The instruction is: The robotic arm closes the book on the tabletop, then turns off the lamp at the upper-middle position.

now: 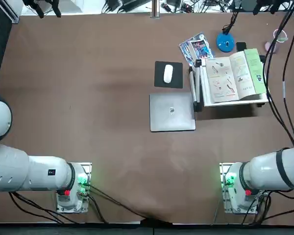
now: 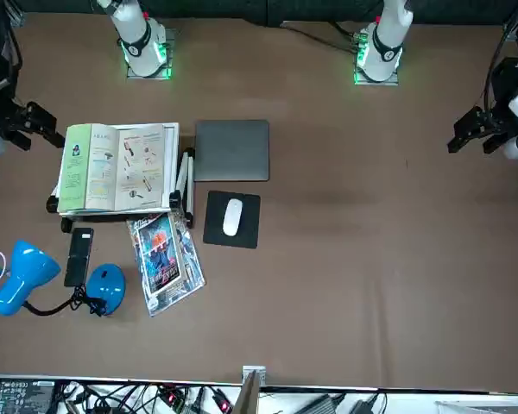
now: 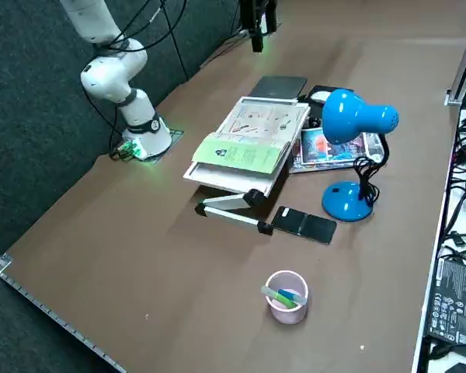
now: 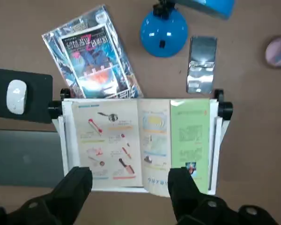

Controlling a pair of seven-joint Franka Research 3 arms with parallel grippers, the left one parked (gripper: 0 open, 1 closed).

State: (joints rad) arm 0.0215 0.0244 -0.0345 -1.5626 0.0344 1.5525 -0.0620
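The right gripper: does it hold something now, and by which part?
Nothing is held: the right gripper has its jaws apart, with the book lying open on its stand beyond them.

We see a glossy white right arm (image 1: pixel 272 170) with rounded, jointed segments and dark grey bands around them. Near its base sit a red button (image 1: pixel 248 192) and a glowing green light (image 1: pixel 230 180), above a silvery mounting plate (image 1: pixel 227 198). Black cables (image 1: pixel 276 105) trail along it, one with a short pale section. At its wrist, over the table, we find the matte black right gripper (image 4: pixel 130 178), its two fingers blocky, with round greyish screws (image 4: pixel 251 211) set in its dark body.
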